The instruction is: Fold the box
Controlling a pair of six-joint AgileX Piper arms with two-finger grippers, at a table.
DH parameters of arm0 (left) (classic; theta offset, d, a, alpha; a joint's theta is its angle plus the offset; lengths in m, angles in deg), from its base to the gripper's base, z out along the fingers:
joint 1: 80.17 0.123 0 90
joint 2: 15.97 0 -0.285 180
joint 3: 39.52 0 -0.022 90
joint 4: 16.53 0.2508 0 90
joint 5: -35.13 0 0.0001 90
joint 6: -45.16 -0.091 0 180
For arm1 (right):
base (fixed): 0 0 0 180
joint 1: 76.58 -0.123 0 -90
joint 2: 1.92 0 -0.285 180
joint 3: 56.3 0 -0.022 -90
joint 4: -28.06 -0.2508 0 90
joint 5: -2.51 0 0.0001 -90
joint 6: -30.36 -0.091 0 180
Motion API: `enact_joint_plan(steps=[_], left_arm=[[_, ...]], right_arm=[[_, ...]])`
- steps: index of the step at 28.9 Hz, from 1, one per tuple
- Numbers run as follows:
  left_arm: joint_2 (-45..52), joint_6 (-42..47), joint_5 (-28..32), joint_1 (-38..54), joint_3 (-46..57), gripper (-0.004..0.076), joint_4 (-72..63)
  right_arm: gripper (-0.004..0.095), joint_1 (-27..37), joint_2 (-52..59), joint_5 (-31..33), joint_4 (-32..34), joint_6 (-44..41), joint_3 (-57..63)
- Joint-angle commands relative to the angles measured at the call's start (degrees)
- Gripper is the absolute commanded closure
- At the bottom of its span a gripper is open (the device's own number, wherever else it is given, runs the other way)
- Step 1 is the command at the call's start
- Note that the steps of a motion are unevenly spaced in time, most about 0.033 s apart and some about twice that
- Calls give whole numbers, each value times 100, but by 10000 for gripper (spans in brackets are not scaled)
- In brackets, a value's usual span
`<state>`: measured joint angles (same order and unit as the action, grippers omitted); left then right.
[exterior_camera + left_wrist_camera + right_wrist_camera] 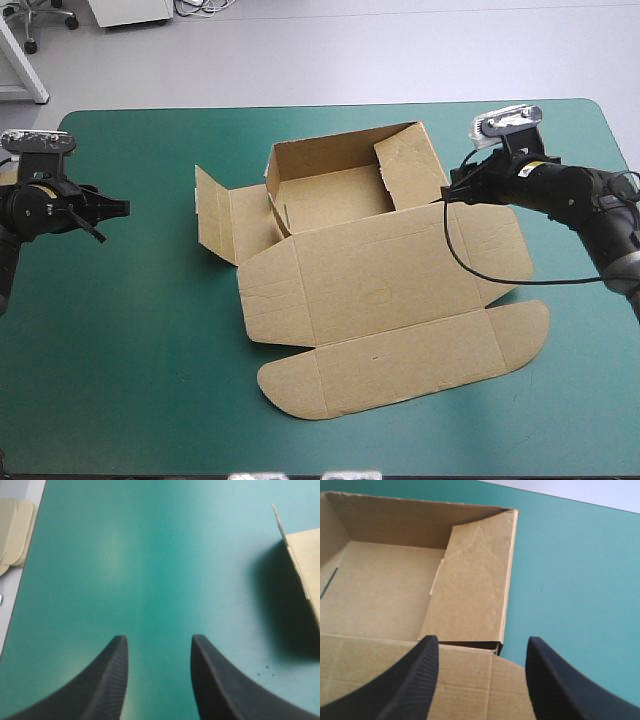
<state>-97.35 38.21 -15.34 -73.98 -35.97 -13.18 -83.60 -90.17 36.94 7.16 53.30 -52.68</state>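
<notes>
The brown box (380,280) lies mid-table. Its tray part (335,190) stands at the back with the far wall up and the right wall (412,165) leaning inward. A side flap (213,212) stands out to the left, and the lid with its rounded flaps lies flat toward the front. My right gripper (448,190) hovers open just outside the tray's right wall (475,590), where the wall's near end meets the lid (470,680). Open too, my left gripper (120,208) is well left of the box over bare cover, with the left flap's edge (300,565) ahead and to one side.
A stack of pale board (12,535) shows beyond the table's left edge in the left wrist view. Teal-green cover (130,350) lies bare at the front left and along the far edge behind the box.
</notes>
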Motion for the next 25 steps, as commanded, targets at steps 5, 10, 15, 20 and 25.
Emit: enact_joint_plan(steps=[5, 10, 15, 20, 25], left_arm=[[151, 25, 267, 4, -124, 429, -31], [128, 25, 244, 4, -89, 429, -31], [87, 16, 255, 4, -89, 429, -31], [87, -6, 266, 4, -89, 429, -43], [87, -59, 266, 4, -89, 429, -43]], right_arm=[[196, -19, -810, -350, -585, 584, -445], [194, -19, -1509, 69, -585, 507, -1141], [194, -19, -2244, 667, -503, 217, -2076], [234, -19, -2930, 1351, -182, -213, -2912], [291, -19, -3335, 1728, -120, -377, -3498]])
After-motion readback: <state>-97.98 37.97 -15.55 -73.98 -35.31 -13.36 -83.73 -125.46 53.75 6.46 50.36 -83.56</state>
